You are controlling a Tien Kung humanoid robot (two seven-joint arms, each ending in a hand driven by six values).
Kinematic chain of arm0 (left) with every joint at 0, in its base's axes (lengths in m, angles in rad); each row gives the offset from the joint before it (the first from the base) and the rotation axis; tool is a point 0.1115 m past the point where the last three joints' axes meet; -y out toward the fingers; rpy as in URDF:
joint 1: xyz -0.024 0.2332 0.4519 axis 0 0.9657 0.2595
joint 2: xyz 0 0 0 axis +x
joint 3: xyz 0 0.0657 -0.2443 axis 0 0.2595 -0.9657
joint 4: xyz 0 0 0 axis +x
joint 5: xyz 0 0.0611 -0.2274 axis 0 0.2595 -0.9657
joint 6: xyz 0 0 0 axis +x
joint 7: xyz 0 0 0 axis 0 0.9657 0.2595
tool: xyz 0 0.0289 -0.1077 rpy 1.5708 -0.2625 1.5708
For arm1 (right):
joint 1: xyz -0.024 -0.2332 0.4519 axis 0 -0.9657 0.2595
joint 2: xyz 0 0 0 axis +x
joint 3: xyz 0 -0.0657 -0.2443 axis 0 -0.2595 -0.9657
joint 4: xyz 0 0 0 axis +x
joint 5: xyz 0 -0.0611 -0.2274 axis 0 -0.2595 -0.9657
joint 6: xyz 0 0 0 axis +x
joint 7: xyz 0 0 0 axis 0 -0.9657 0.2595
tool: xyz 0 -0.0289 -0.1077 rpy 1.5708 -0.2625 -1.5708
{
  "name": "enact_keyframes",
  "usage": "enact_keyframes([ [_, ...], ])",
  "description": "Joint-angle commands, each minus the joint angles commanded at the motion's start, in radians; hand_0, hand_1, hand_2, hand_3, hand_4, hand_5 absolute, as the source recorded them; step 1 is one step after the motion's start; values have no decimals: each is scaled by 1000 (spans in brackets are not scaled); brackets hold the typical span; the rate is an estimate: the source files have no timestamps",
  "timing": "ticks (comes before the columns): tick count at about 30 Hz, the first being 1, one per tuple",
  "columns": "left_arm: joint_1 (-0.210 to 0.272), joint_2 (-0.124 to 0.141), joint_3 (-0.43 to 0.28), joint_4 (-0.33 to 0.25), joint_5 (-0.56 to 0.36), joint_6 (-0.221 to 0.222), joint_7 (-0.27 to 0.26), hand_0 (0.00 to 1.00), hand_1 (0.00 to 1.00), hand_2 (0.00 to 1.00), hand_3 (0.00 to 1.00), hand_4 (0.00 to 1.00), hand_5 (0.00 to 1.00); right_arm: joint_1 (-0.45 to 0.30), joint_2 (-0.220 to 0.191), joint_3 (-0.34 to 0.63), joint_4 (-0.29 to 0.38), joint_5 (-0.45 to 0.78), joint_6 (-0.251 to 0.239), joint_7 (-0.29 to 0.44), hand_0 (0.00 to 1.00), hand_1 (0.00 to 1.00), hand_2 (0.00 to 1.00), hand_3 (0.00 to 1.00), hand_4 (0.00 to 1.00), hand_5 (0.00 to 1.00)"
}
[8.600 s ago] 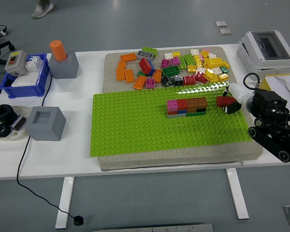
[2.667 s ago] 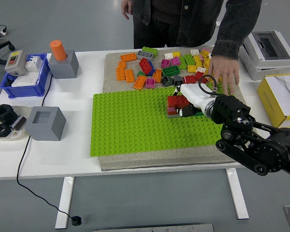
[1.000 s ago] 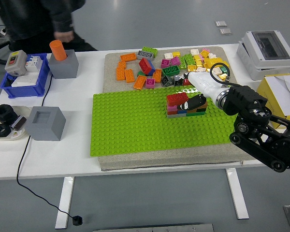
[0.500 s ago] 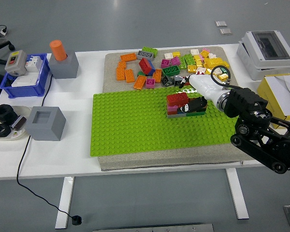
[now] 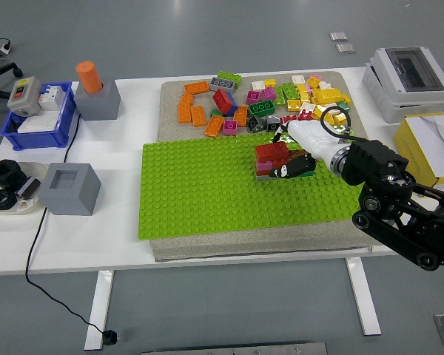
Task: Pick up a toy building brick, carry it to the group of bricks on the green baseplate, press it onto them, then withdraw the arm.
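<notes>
A white desk (image 5: 207,248) stands on a grey floor, and on it lies a grey pad carrying the green baseplate (image 5: 207,188). At the near right, the black right arm comes in over the baseplate and ends in a white and black right hand (image 5: 300,157). This hand lies on the right part of the group of bricks (image 5: 275,163), which sits in the far right area of the baseplate. A red brick (image 5: 271,151) is on top of the group at its left side, with a pink one just under it. The dark fingers (image 5: 294,166) rest against the group, but I cannot tell if they hold anything or how much they are curled. At the left side of the desk are two grey blocks (image 5: 71,188), a blue bin (image 5: 37,122) and an orange cylinder (image 5: 89,76). Further away, behind the baseplate, many loose bricks (image 5: 263,103) are scattered on the pad, orange at the left and yellow at the right
</notes>
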Motion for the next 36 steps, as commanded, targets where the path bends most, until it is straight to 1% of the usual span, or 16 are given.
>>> enact_keyframes([
  [12,2,0,1,0,1,0,0,635,623,580,587,652,218,-11,0,-1,4,-1,-3,0,889,849,882,655,957,416],
  [36,-4,0,8,0,-1,0,0,635,623,580,585,651,224,-8,1,20,2,-5,-8,2,890,848,878,655,937,429],
])
